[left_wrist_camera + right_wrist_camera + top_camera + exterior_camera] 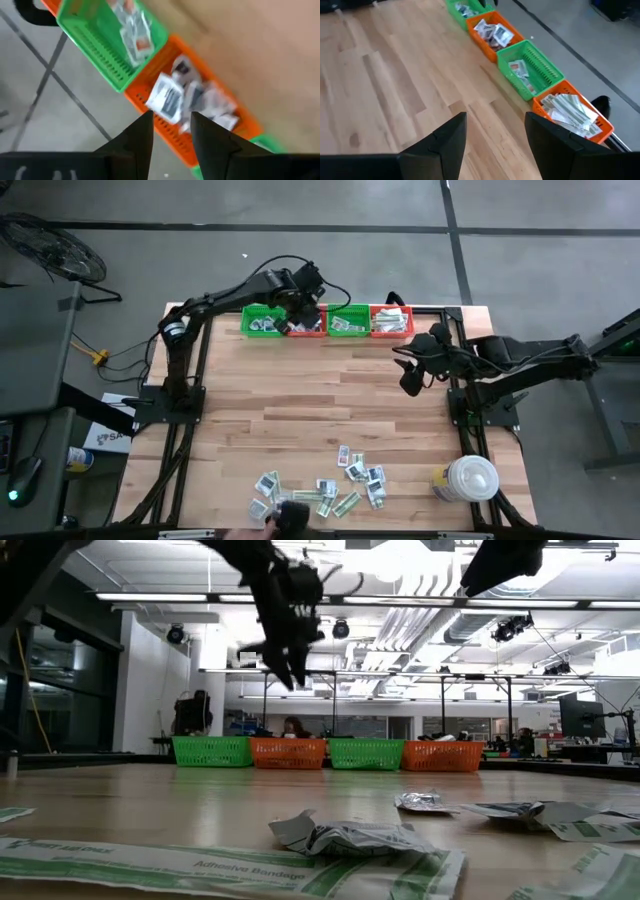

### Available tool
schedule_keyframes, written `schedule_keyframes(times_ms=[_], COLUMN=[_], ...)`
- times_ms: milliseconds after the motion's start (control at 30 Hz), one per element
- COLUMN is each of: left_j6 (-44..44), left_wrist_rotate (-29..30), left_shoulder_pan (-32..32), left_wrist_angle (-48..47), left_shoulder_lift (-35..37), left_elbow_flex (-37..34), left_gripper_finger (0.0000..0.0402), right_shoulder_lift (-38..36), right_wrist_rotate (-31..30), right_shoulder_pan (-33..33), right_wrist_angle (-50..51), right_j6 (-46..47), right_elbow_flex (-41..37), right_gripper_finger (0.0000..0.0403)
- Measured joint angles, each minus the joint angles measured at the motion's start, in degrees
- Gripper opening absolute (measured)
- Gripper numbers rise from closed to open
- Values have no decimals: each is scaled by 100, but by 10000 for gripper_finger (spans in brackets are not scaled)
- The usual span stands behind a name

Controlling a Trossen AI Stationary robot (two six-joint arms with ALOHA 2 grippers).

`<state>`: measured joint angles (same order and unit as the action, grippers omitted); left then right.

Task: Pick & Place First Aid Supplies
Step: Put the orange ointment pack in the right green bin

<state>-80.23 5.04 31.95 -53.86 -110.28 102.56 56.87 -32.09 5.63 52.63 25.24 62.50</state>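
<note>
The first aid supplies (335, 485) lie loose on the wood near the table's front edge, white square packets and pale-green strips. More packets fill the four baskets along the far edge. My left gripper (172, 127) hangs open above the second basket from the left, an orange one (200, 110) (305, 325). A white packet with a dark mark (167, 97) lies on top there, just below the fingertips. My right gripper (495, 130) (410, 383) stands open over bare wood at the right, nothing between its fingers.
Green baskets (262, 321) (348, 321) flank the orange one, and a red-orange basket (391, 321) of long strips ends the row. A big white round lidded container (470, 478) stands at the near right corner. The middle of the table (320, 400) is bare wood.
</note>
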Motion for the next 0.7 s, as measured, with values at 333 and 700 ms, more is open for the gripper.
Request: schedule_keyframes(times_ms=[333,700], left_j6=[2428,4352], left_wrist_rotate=[-66,693], left_shoulder_pan=[-1200,-3143], left_wrist_angle=[-769,-958], left_shoulder_lift=[477,471], left_elbow_flex=[7,7], left_gripper_finger=[126,126], right_shoulder_lift=[-297,-895], right_wrist_rotate=[742,1426], right_shoulder_pan=[2,229], right_wrist_angle=[20,315], right_j6=[-504,-628], right_elbow_flex=[0,0], right_gripper_finger=[195,195])
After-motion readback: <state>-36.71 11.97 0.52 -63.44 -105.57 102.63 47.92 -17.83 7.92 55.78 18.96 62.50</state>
